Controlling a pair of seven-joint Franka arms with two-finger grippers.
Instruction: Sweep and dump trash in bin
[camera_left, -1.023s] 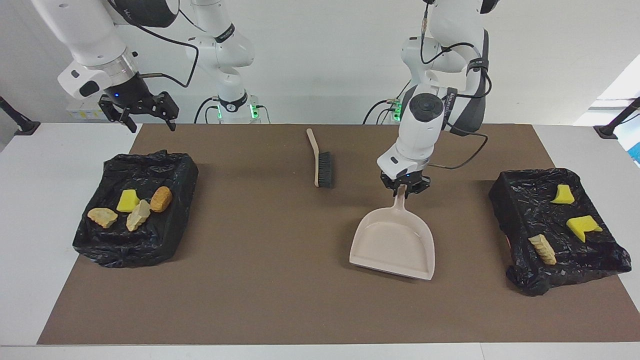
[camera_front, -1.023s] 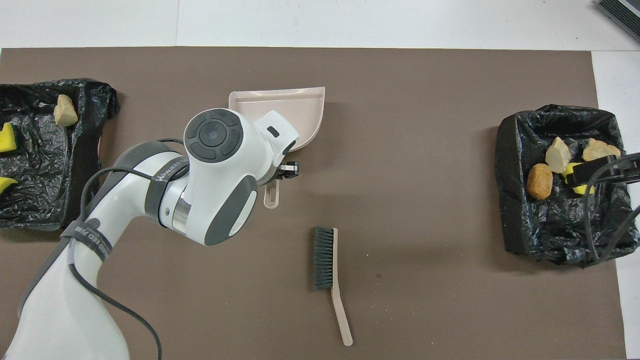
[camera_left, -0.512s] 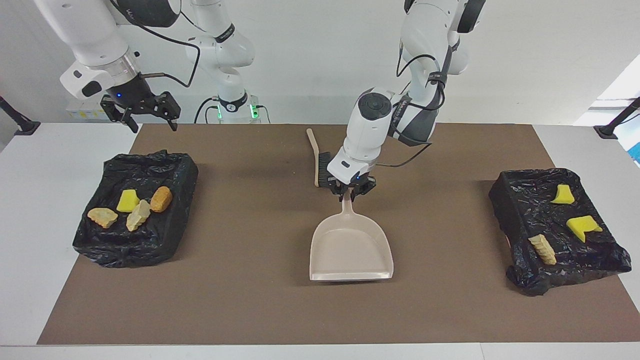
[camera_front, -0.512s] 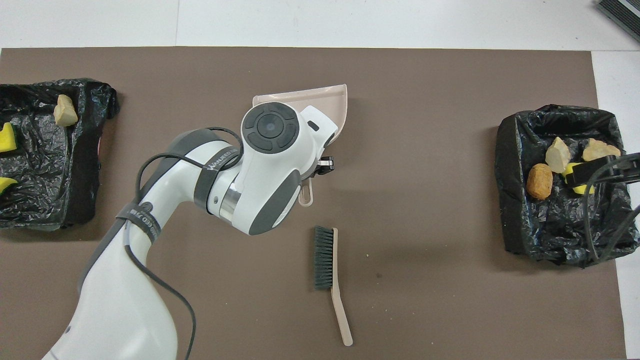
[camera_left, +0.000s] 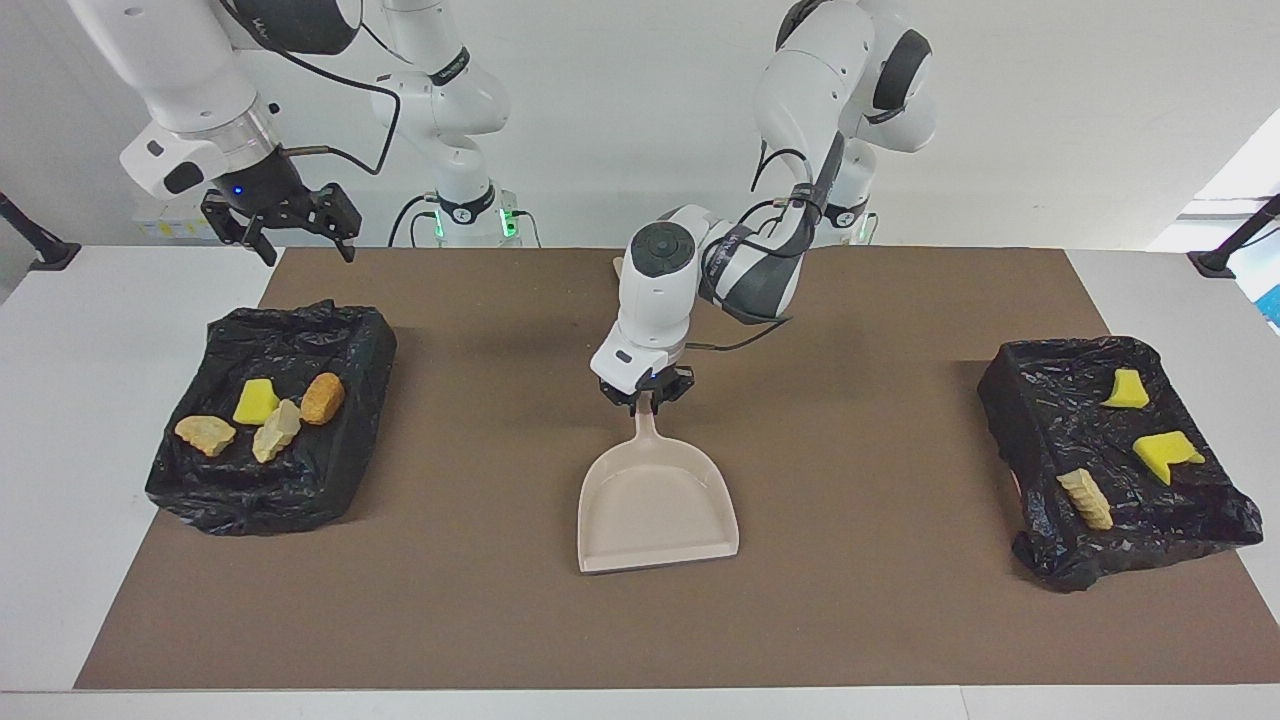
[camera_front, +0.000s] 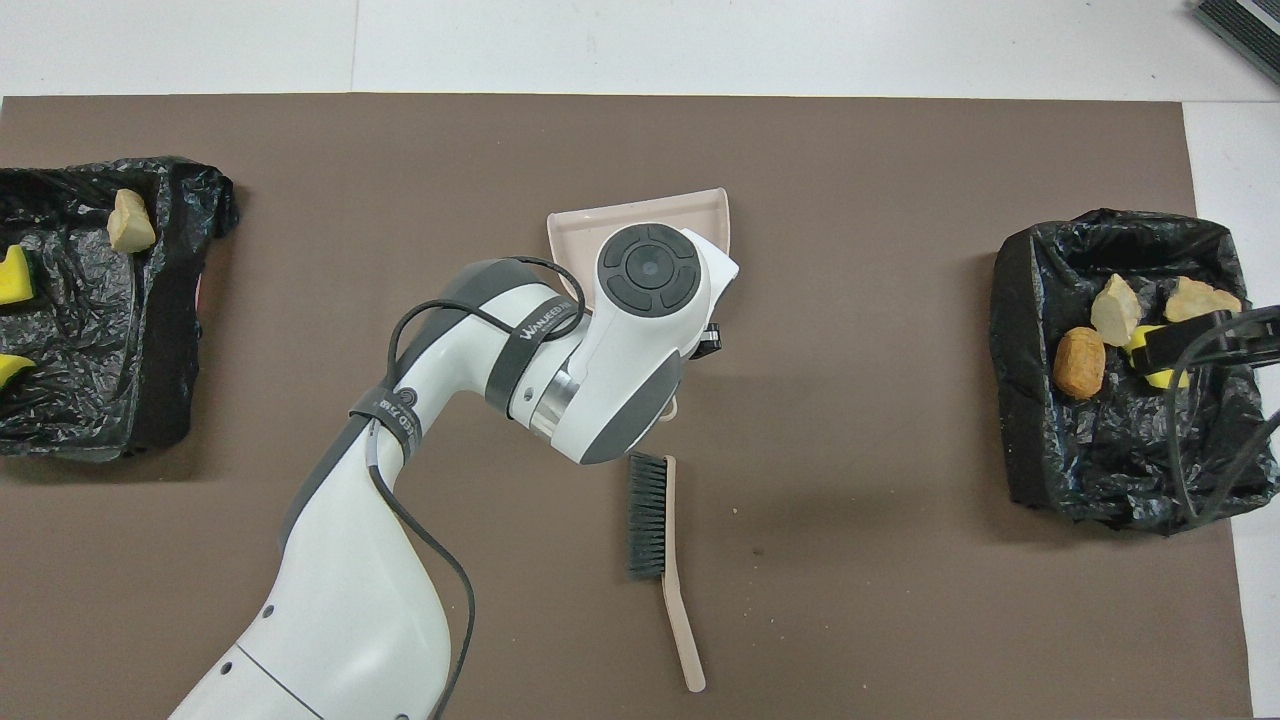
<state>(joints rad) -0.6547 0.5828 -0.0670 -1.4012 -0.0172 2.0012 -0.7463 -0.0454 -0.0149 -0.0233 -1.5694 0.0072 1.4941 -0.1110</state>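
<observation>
Dustpan (camera_left: 655, 505) lies mid-table between two bins (camera_left: 270, 420) (camera_left: 1110, 455) holding trash (camera_left: 262, 415).

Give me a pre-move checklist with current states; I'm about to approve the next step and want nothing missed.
1. Left pincer shut on the dustpan handle: ok.
2. Dustpan empty, nothing to spill: ok.
3. All trash in the bins: four pieces in the bin at the right arm's end, three in the bin at the left arm's end; none seen on the mat: ok.
4. Brush lying free on the mat, nearer the robots than the dustpan: ok.
5. Right pincer open, holding nothing, waiting above the table edge near its bin: ok.
6. Dustpan resting flat on the mat or slightly raised: cannot tell.
</observation>
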